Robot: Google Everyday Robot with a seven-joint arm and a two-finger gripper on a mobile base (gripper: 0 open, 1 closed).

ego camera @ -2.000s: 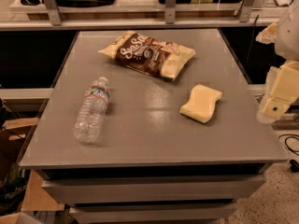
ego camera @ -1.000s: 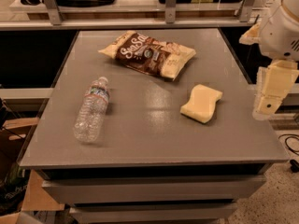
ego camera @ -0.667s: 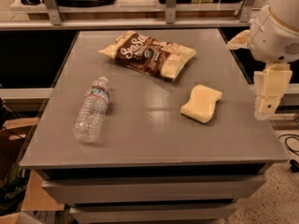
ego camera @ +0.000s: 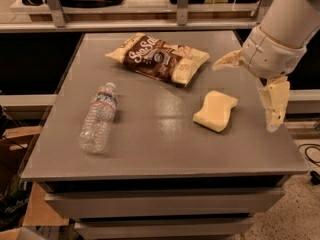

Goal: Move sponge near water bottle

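Observation:
The pale yellow sponge lies flat on the right half of the grey table. The clear water bottle lies on its side on the left half, white cap pointing away, well apart from the sponge. My gripper hangs above the table's right edge, just right of and above the sponge. It is open and empty: one cream finger points left, the other points down. It does not touch the sponge.
A cream-and-brown chip bag lies at the back middle of the table, behind the sponge. A shelf rail with metal posts runs behind the table. Drawers sit below the tabletop, and a cardboard box stands at the lower left.
My arm has swung in from the right edge, leftward over the table's right side toward the sponge. Both fingers now show spread wide. Sponge, bottle and bag have not moved.

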